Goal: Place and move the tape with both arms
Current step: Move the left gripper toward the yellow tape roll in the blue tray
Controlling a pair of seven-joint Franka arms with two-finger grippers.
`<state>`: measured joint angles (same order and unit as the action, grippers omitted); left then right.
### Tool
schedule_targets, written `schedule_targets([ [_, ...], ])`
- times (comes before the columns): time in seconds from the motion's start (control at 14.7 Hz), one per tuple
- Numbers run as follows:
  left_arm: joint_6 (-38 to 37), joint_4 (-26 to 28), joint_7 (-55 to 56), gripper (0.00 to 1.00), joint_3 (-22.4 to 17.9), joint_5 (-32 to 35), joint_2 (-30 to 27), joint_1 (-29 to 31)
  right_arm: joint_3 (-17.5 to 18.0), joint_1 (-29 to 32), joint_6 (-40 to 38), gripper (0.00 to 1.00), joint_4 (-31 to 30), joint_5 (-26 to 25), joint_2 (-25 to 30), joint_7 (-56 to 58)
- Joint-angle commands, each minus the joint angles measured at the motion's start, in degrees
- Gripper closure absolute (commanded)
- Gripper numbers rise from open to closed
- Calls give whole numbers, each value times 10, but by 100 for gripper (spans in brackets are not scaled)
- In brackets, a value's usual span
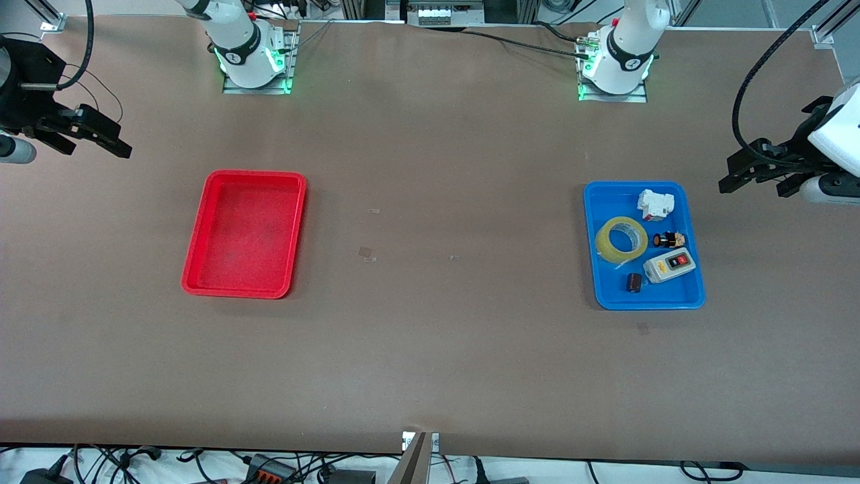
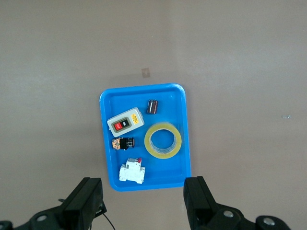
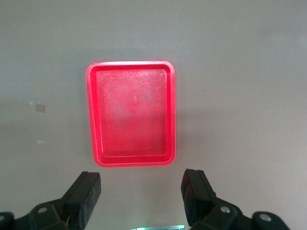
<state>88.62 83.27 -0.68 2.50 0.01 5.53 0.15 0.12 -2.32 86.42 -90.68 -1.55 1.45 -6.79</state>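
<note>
The tape (image 1: 621, 240), a translucent yellow ring, lies flat in the blue tray (image 1: 607, 196) toward the left arm's end of the table. The left wrist view shows the tape (image 2: 163, 140) in the blue tray (image 2: 144, 91) as well. My left gripper (image 1: 756, 178) hangs open and empty over the bare table beside that tray; its fingers (image 2: 199, 196) frame the tray's edge. My right gripper (image 1: 94, 138) hangs open and empty over the table at the right arm's end, beside the red tray (image 1: 242, 235). Both arms wait, apart from the tape.
With the tape in the blue tray are a white-grey switch box (image 1: 669, 265), a white breaker (image 1: 655, 204), a black pushbutton (image 1: 668, 239) and a small dark part (image 1: 633, 282). The red tray (image 3: 130, 63) holds nothing. Small tape scraps (image 1: 366, 253) dot the brown table between the trays.
</note>
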Motion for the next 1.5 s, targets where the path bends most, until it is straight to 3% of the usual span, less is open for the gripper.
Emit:
schedule_targets([
  [0.0,-1,-19,-10,0,2,-5,-4,4,0,1,0,2,0,-7,3,8],
  [0.34,-2,-21,-4,0,2,-5,0,2,0,2,1,2,2,-7,0,8],
  [0.55,-34,-13,-10,0,1,-9,29,9,0,3,2,2,2,-7,-1,8],
  [0.82,-21,12,-13,0,1,-9,50,30,0,3,3,2,2,-7,-5,8],
  [1.02,39,89,-13,0,1,-9,55,41,0,3,9,2,2,-6,-6,8],
  [1.3,188,212,-13,0,1,-9,61,43,0,3,14,2,2,-6,-6,7],
  [1.43,204,216,-13,0,1,-9,88,43,0,2,12,2,2,-6,-6,6],
])
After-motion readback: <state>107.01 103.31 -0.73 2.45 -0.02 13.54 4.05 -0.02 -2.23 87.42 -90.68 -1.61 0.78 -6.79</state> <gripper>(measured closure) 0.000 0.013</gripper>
